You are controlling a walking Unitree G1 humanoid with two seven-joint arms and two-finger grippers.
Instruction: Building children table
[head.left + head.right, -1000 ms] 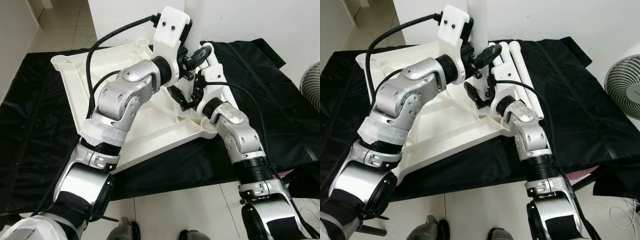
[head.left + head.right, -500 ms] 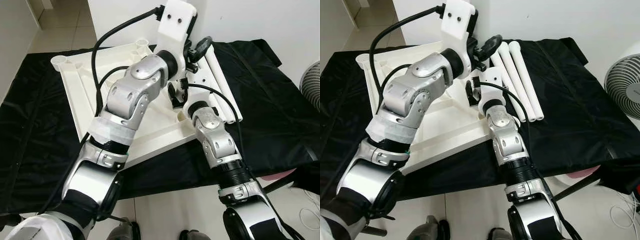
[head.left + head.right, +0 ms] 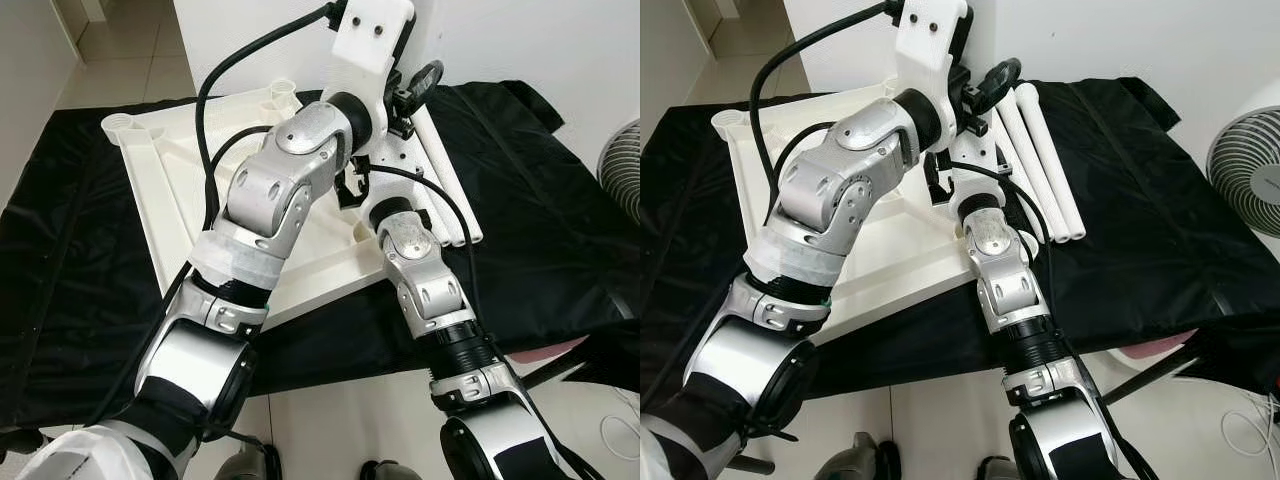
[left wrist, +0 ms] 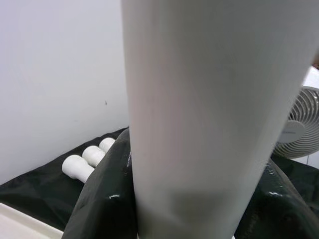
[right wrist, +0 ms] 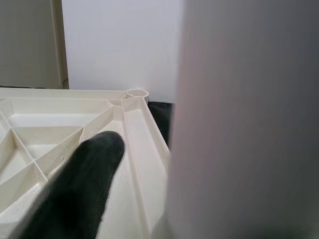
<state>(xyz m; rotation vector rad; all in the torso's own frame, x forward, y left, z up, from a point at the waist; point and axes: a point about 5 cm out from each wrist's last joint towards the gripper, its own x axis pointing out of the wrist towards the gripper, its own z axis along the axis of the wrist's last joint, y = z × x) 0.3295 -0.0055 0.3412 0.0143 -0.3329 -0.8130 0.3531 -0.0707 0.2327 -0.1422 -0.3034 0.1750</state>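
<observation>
White tabletop (image 3: 170, 190) lies upside down, ribs up, on black cloth (image 3: 70, 290) on a table, left part of the scene, leg sockets at its corners. Left arm reaches across over the tabletop's right side; left gripper (image 3: 985, 90) up by the wall, above the far right corner. In the left wrist view a white table leg (image 4: 214, 114) stands upright right in front of the camera with the black fingers (image 4: 99, 199) on both sides of it, so the left gripper is pinching the leg. Right gripper (image 3: 350, 190) sits low at the tabletop's right edge, just under the left one; right wrist view shows one black finger (image 5: 75, 184) beside the same white leg (image 5: 249, 124), can't tell if it is clamped or loose. Right of the arms, three spare legs (image 3: 1040, 160) lie side by side on the cloth, touching each other. Fan (image 3: 1245, 170) at far right edge.
</observation>
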